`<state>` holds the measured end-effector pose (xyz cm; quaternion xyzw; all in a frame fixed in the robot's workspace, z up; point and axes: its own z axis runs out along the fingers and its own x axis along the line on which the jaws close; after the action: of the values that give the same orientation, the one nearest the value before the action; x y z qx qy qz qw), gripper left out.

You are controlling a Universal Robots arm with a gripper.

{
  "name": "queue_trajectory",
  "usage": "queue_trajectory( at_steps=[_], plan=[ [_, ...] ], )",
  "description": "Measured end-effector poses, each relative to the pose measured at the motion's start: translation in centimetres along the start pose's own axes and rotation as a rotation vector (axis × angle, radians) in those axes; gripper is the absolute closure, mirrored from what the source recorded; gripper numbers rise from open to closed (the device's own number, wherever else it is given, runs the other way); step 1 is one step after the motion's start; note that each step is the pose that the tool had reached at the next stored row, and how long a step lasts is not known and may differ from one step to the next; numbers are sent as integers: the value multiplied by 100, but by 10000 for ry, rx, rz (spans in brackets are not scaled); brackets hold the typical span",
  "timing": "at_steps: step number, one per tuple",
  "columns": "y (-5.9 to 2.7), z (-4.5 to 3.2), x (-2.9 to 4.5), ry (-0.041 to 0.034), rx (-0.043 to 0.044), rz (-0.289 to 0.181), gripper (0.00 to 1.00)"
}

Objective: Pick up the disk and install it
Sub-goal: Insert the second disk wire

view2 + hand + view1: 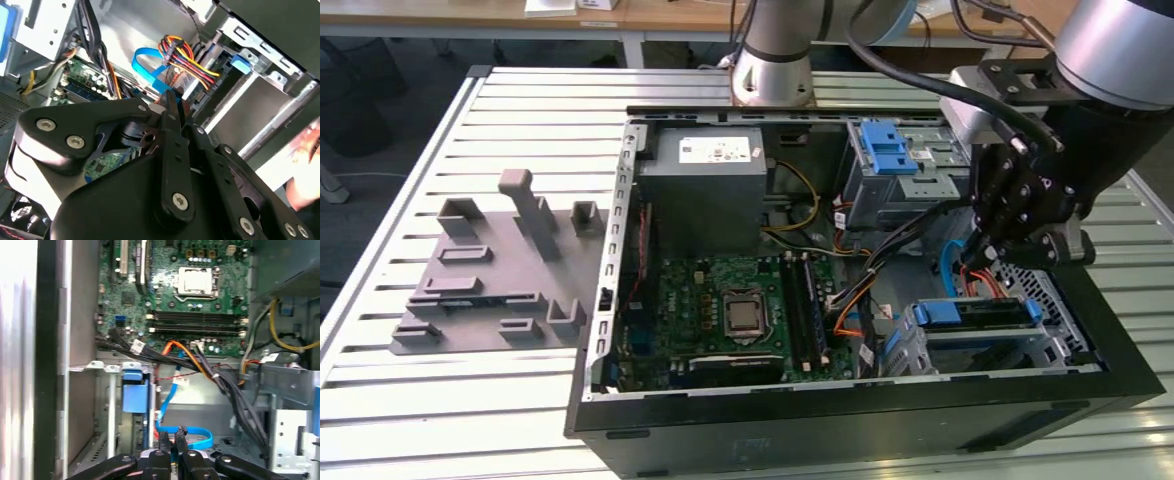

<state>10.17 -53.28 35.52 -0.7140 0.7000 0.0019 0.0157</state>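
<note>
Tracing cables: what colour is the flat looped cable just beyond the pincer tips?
Blue: the flat looped cable shows best in the first wrist view.

Inside the open computer case (854, 400), the gripper (1007, 250) hangs in a narrow pocket between the upper drive cage (907, 165) and the lower bay holding the disk (974, 315). A blue cable (187, 436) and bundled wires (215, 375) crowd the gap beneath its fingers (163, 440).

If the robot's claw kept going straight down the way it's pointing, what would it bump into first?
Probably the looped flat blue cable just past the black end effector tips in the first wrist view, then the grey metal case floor. Depth is hard to judge, so it may already be touching.
</note>
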Motion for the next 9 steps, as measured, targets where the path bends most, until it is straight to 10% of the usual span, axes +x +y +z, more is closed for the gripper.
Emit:
queue_trajectory(
  at_steps=[9],
  plan=[
    [5,72,126,-9,5,-20,84]
  ],
)
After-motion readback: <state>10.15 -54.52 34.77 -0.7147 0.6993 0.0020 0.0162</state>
